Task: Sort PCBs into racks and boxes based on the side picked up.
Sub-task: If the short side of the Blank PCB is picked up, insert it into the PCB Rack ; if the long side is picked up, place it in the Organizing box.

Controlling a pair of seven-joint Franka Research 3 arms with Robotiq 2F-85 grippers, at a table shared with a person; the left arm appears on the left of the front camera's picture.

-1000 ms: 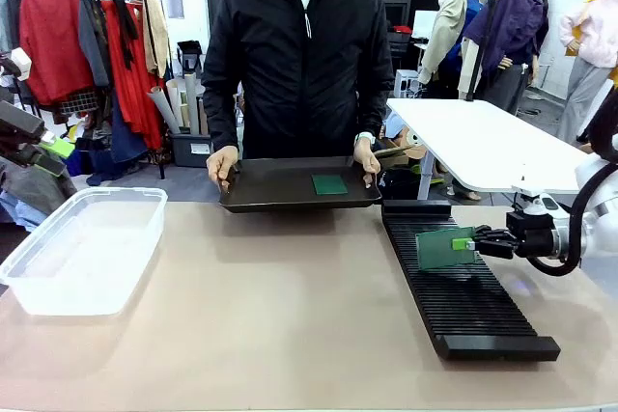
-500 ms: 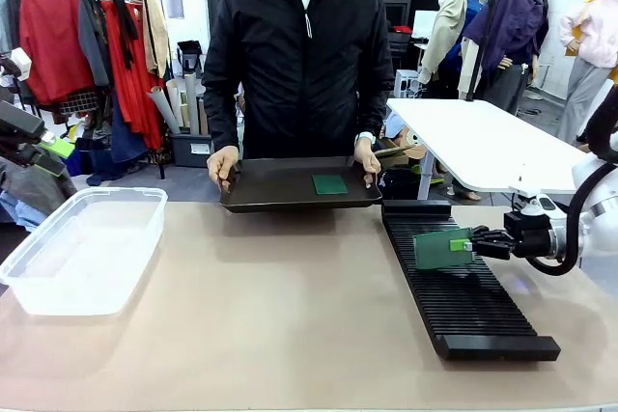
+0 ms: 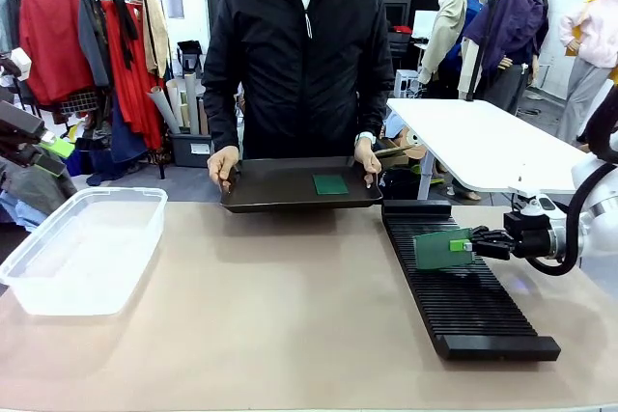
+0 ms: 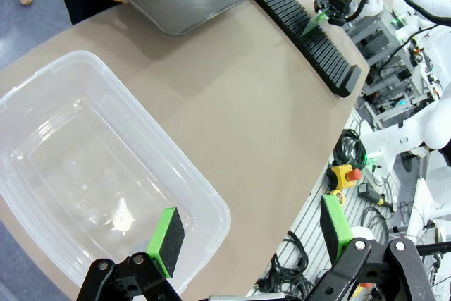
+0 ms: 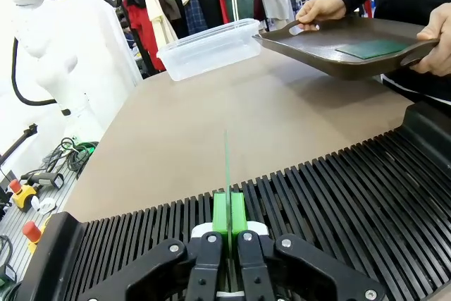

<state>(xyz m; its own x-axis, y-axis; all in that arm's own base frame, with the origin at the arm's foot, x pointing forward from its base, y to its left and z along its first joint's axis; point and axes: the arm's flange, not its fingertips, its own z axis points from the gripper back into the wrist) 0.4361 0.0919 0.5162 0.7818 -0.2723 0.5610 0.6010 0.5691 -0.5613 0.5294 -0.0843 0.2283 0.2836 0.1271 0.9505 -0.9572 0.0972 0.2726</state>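
Right gripper, level, clamps 1 thin green board above the black slotted rack; slot contact unclear. Left gripper gapes empty.

White, rounded links on the right arm, with a black cable looped by the wrist. Black right gripper, round silver screws at its knuckles, slim green pads at the tips. Same black linkage on the left gripper; fingers green along the edge, black on the inner face. On the person: black zip jacket, long sleeves, white collar beneath.
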